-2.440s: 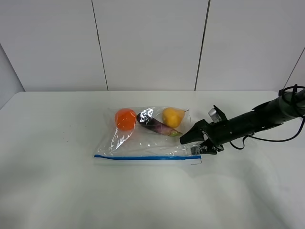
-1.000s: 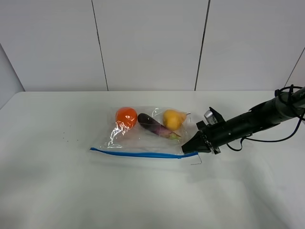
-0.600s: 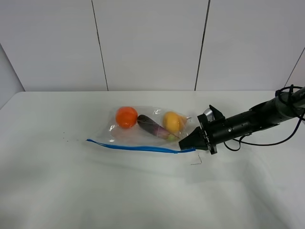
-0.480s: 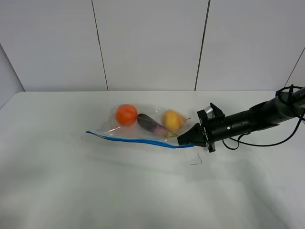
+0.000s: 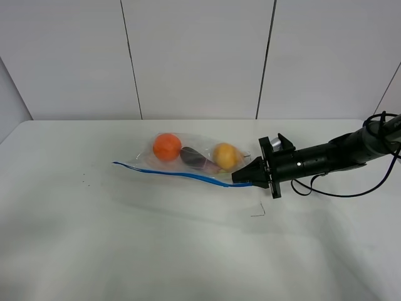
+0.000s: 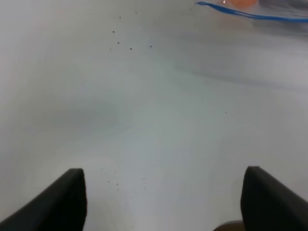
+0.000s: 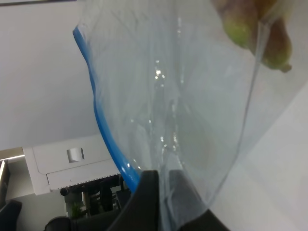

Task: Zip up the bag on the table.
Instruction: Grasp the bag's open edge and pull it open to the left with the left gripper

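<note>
We show the right fingers (image 5: pixel 245 177) clenched on a corner of the bag (image 5: pixel 188 153), its blue zipper strip (image 5: pixel 169 170), flat on the table (image 5: pixel 188 251) 2.4 s ago, now lifted taut beyond their tips, likely readying the zip; left fingers (image 6: pixel 67 197) gape empty.

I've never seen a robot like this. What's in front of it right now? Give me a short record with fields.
Surface: white table
Object: clear plastic bag with a blue zipper strip along one edge
Contents: orange toy, purple toy, yellow toy
Right gripper: shut on the bag's corner at the zipper's end
Left gripper: open, holding nothing, over bare table
Zipper state: cannot tell if sealed
</note>
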